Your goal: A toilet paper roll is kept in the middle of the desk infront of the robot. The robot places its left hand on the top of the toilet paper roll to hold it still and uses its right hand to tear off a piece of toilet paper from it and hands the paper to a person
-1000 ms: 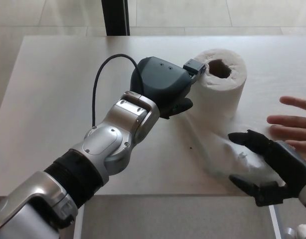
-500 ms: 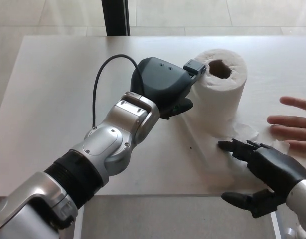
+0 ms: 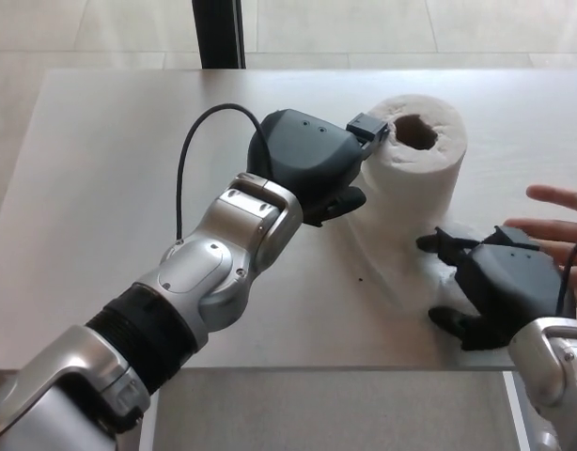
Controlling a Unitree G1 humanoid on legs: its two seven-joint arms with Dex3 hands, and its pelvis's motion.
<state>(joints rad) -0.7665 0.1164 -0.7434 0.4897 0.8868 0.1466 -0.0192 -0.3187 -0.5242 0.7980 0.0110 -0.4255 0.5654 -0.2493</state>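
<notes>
The white toilet paper roll [image 3: 415, 164] stands upright in the middle of the desk [image 3: 110, 169], hollow core facing up. My left hand [image 3: 312, 164] presses against its left side, back of the hand toward the camera, one fingertip [image 3: 367, 125] on the top rim and the thumb low against the roll. A loose tail of paper [image 3: 401, 268] runs from the roll's base toward the front right. My right hand [image 3: 500, 287] lies palm down over the end of that tail. Its fingers [image 3: 441, 242] and thumb are apart, with paper between them.
A person's open hand [image 3: 552, 225] rests on the desk at the right edge, just behind my right hand. A black cable [image 3: 190, 141] loops up from my left wrist. The desk's front edge [image 3: 298, 366] is close to both arms. A dark post [image 3: 218, 33] stands behind the desk.
My right hand has turned a little and moved down and in over the paper tail, nearer the roll. The left hand and the roll have stayed put.
</notes>
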